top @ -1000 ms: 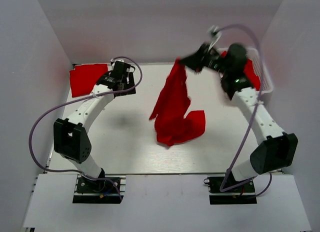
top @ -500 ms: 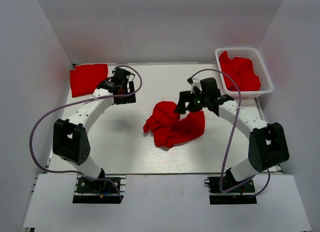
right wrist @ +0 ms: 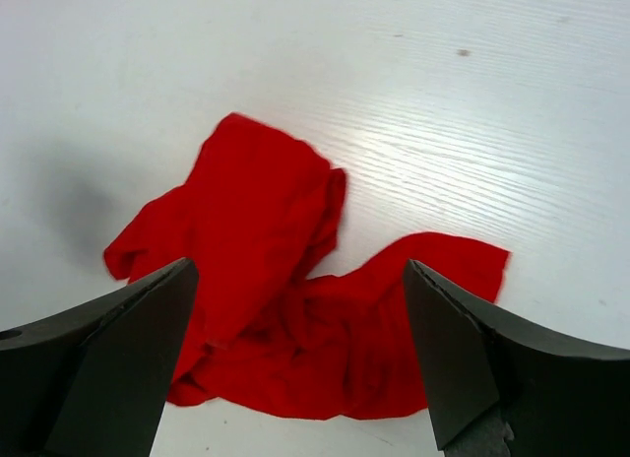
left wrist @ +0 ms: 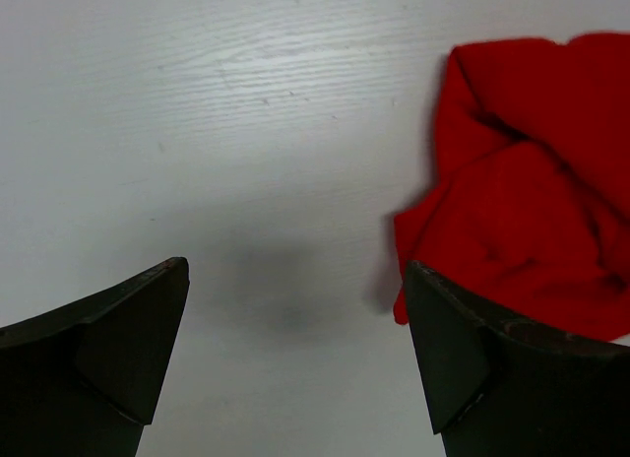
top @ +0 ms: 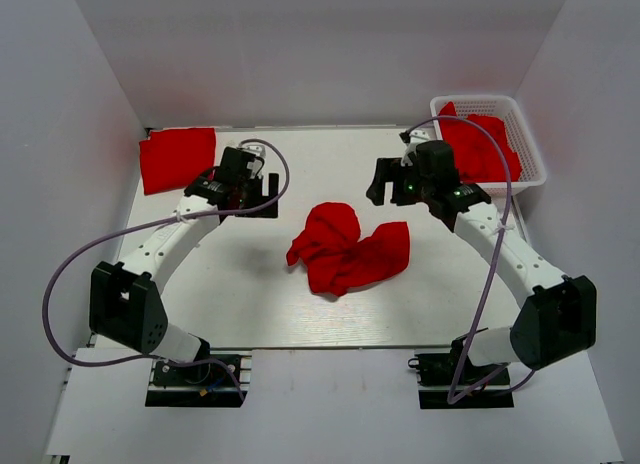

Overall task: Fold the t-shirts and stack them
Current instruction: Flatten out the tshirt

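A crumpled red t-shirt lies in a heap at the middle of the table, also seen in the left wrist view and the right wrist view. A folded t-shirt lies flat at the back left corner. More red t-shirts fill the basket. My left gripper hovers open just left of the heap, nothing between its fingers. My right gripper hangs open above the heap's back right side, holding nothing.
A white lattice basket stands at the back right corner. White walls close in the table at the left, back and right. Light purple cables loop out from both arms.
The right gripper opened and let go of the t-shirt it held up high; the shirt dropped into a heap. The right arm came down. The left gripper shifted slightly right.
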`<control>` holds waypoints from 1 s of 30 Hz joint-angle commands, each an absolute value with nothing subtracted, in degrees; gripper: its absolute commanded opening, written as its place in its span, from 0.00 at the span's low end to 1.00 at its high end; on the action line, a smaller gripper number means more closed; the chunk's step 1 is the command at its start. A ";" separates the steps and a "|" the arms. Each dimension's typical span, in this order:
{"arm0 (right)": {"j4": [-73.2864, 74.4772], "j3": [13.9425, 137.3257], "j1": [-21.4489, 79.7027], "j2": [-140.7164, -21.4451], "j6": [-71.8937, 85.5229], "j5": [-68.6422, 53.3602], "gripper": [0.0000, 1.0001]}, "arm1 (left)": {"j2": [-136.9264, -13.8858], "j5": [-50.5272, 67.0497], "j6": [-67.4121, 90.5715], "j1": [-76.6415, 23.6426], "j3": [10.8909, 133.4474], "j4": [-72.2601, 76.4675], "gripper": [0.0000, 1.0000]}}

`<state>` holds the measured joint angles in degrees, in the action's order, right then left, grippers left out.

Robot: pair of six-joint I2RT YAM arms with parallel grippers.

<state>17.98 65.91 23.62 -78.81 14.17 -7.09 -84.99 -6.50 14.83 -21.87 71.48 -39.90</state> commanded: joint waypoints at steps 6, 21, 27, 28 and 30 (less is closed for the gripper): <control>24.23 65.65 21.80 -73.83 23.89 14.14 0.90 | -79.89 14.21 6.34 -23.12 59.35 -32.00 1.00; 31.99 65.92 16.26 -80.07 26.81 13.80 0.90 | -88.58 18.99 1.32 -27.77 56.33 -26.62 0.94; 32.43 66.09 14.68 -81.64 25.49 11.25 0.90 | -91.32 21.88 1.32 -27.77 56.95 -24.44 0.84; 32.43 66.09 14.33 -81.65 25.40 11.08 0.90 | -91.32 22.58 1.32 -27.77 56.95 -23.74 0.81; 32.52 66.01 14.15 -82.17 25.14 9.85 0.90 | -91.32 21.98 1.32 -27.77 57.48 -23.73 0.70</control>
<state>31.88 65.78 14.85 -81.52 26.06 11.60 -92.79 19.66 2.20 -27.55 55.31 -26.26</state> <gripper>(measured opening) 0.904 0.732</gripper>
